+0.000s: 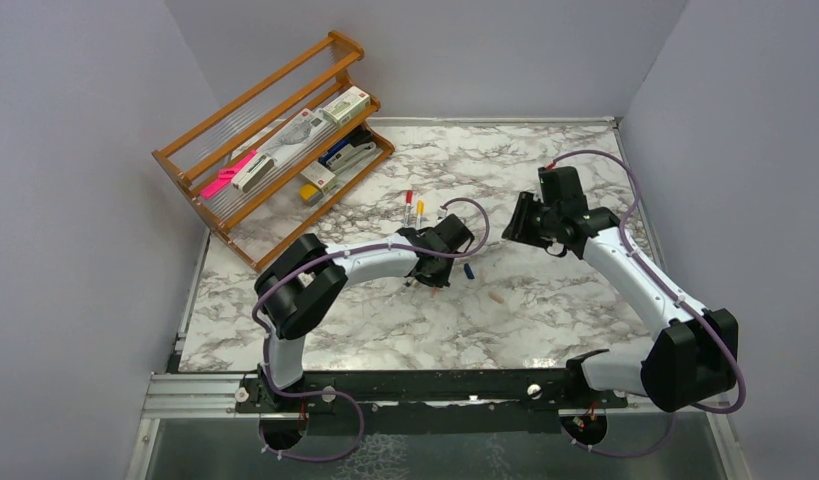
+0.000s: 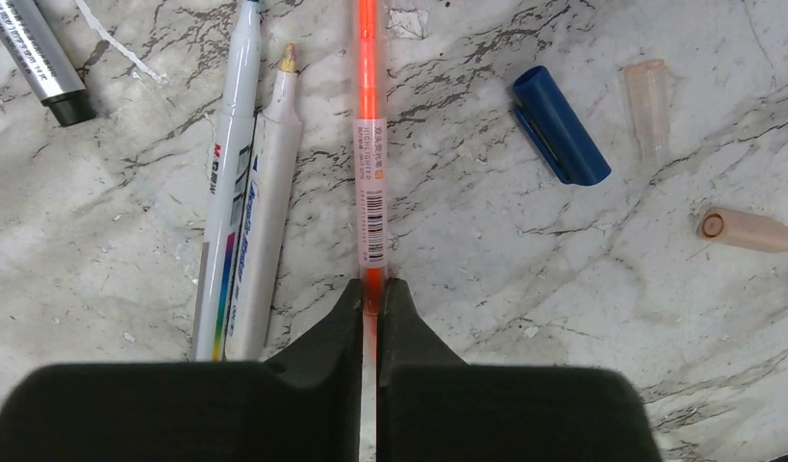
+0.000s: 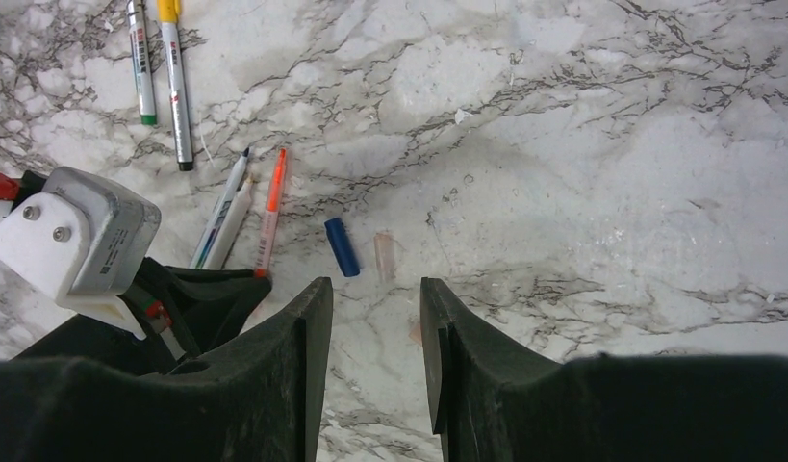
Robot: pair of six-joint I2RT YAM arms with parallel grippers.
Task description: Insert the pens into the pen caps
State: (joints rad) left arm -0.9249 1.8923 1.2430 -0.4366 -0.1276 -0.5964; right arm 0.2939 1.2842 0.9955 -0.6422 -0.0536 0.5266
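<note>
Salmon-orange plastic highlighter pen point(image 2: 368, 144) pinched at its end by the left jaws.
It lies on the marble tabletop point(image 2: 563, 337), dark blue plastic cap point(image 2: 560, 125) near; right jaws stand parted, empty.

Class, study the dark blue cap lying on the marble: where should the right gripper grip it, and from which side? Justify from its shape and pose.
Probably across its mid-length, from straight above, with the right gripper closing on the two long sides. The dark blue cap lies flat on the marble, with bare surface on either side.
</note>
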